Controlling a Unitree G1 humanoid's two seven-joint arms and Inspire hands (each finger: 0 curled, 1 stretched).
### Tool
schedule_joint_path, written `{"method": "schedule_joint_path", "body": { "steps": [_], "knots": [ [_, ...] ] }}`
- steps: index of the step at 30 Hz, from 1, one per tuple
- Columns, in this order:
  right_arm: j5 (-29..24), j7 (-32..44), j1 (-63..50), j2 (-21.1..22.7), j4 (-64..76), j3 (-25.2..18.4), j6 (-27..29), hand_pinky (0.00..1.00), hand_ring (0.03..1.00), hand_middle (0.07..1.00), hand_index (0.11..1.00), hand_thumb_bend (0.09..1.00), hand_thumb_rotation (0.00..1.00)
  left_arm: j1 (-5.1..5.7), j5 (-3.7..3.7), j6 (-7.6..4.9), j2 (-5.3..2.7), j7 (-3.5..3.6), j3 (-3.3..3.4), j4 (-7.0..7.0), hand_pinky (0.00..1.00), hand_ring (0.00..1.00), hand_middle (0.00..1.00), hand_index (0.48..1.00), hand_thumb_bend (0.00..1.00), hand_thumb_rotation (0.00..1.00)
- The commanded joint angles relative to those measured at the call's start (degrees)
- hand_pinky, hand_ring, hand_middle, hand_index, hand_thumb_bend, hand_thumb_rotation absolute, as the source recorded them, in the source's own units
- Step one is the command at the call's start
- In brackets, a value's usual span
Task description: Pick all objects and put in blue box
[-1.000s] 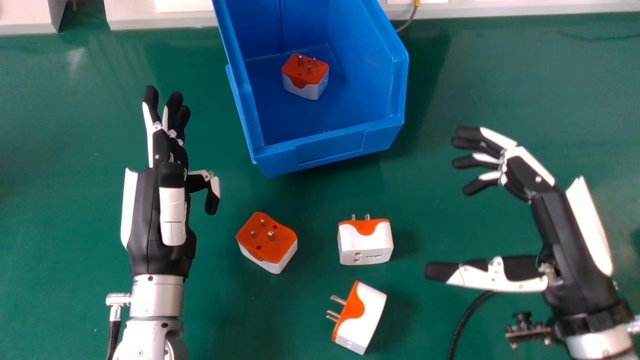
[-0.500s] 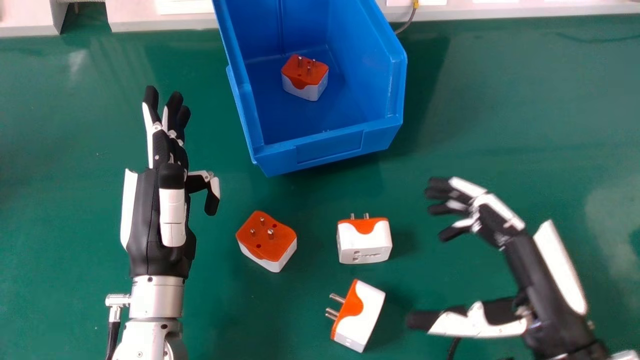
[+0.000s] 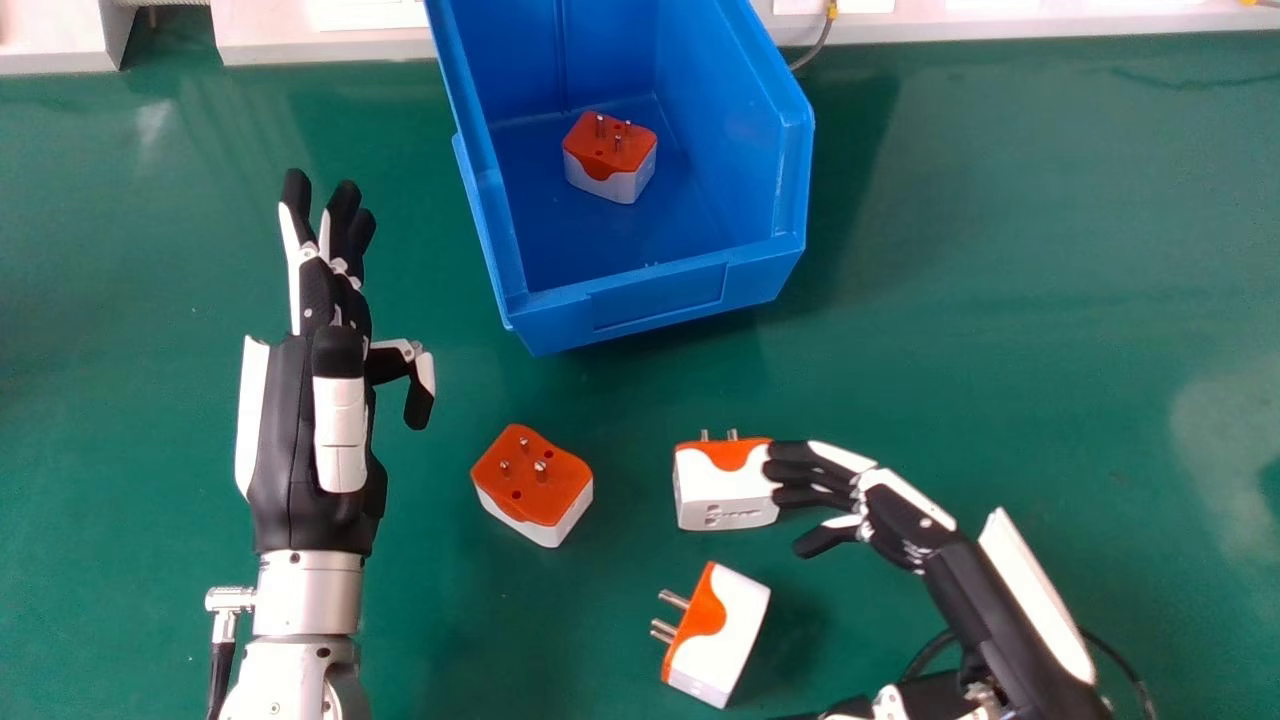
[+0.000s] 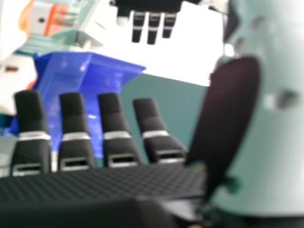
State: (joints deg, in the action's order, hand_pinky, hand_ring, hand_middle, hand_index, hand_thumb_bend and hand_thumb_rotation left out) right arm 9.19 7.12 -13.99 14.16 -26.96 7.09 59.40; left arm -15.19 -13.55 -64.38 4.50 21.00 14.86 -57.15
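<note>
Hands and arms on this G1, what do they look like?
Left hand and right hand: black bodies, white panels, black fingertips. Left forearm: silver, rounded, with a metal side connector feeding a black cable.

In the head view, the right hand (image 3: 905,525) has traversed toward the view's left and the near edge. Its fingertips, previously well apart from the upright white-and-orange adapter (image 3: 722,490), now overlap that adapter's right side; contact cannot be determined. The thumb, previously in full view, is now cut off at the bottom edge. The left hand (image 3: 315,420) has shifted slightly toward the view's left.
</note>
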Motion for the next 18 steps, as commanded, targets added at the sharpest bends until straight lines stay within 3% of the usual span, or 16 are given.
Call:
{"method": "schedule_joint_path", "body": {
  "steps": [1,6,18],
  "knots": [
    [-0.59,-0.08,-0.35,-0.38,0.13,0.16,1.84,0.63,0.766,0.8,0.811,0.989,0.29,0.37,0.19,-0.57,0.4,-0.06,-0.18,1.08,0.0,1.0,1.0,1.0,1.0,1.0],
    [0.27,-0.53,-0.13,-1.11,-1.04,0.39,2.88,0.62,0.778,0.802,0.813,0.988,0.28,0.33,0.55,-0.6,0.33,-0.43,-0.32,1.07,0.0,1.0,1.0,1.0,1.0,1.0],
    [0.73,-0.05,2.66,-2.11,-5.45,1.35,4.56,0.62,0.782,0.802,0.813,0.986,0.28,0.2,0.04,-0.64,0.43,0.14,-0.32,1.07,0.0,1.0,1.0,1.0,1.0,1.0]
  ]
}}
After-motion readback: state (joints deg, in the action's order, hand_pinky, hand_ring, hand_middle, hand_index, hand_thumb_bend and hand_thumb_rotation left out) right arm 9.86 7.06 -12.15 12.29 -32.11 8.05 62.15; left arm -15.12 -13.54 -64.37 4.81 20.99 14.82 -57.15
